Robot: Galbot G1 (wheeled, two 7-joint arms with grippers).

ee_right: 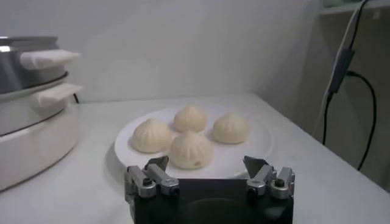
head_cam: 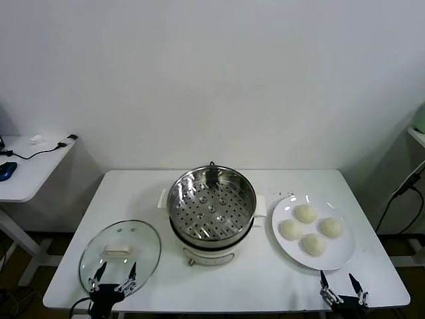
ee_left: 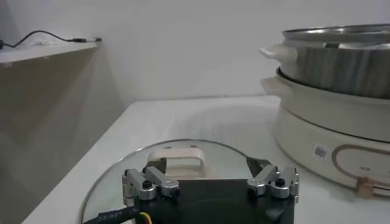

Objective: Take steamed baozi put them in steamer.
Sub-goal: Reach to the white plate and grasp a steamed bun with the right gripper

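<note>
Sitting pleats-up on the plate [head_cam: 340, 256], four baozi [head_cam: 306, 213] face the right gripper [head_cam: 343, 290], spread wide and empty.

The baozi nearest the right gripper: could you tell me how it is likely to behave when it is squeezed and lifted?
The nearest baozi looks soft and puffy, so it would probably dent under a firm pinch. Its pleated dome sits on a flat base, so it seems unlikely to roll on the plate. It looks light for its size.
</note>
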